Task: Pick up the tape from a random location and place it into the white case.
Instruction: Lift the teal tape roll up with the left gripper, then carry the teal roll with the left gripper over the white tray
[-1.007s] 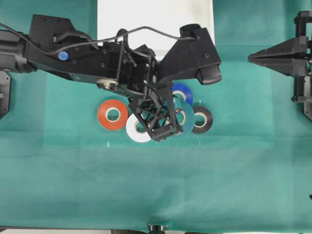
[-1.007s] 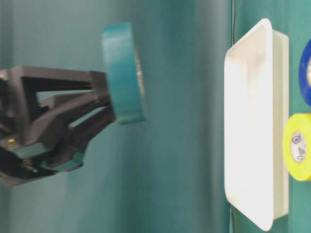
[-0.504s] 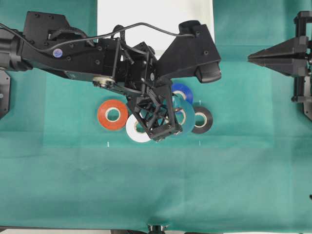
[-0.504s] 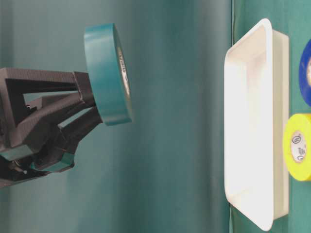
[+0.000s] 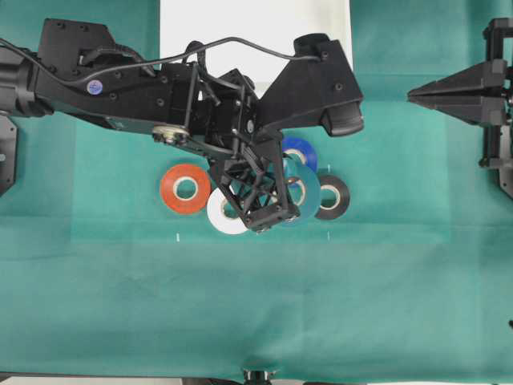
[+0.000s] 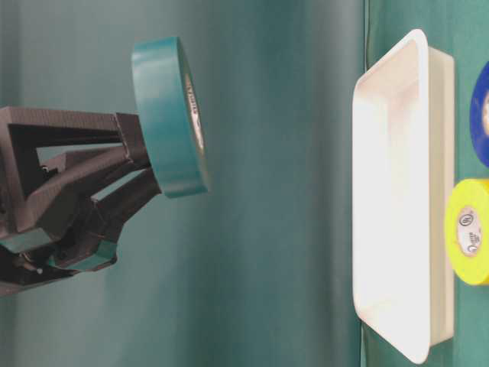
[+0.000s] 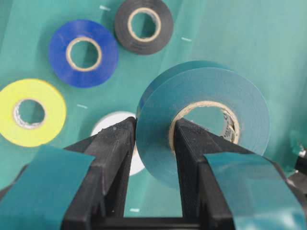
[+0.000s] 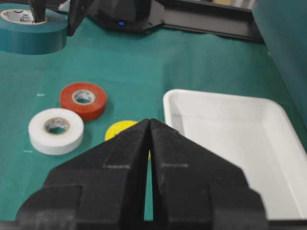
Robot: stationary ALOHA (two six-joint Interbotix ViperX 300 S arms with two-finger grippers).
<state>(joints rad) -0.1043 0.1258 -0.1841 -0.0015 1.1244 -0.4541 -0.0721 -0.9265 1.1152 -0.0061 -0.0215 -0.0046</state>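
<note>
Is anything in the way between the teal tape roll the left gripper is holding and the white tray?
Nothing visible. The left gripper holds the teal ring-shaped tape roll off the cloth, and the table-level view shows only open space between it and the shallow white plastic tray. The other rolls lie flat on the cloth.

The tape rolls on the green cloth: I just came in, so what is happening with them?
The left pincer is shut on the teal tape, one finger through its core, holding it lifted above the cloth. The white tray has nothing in it yet. The red roll, white roll, blue roll, black roll and yellow roll lie on the cloth. The right pincer is shut, off to the side.
</note>
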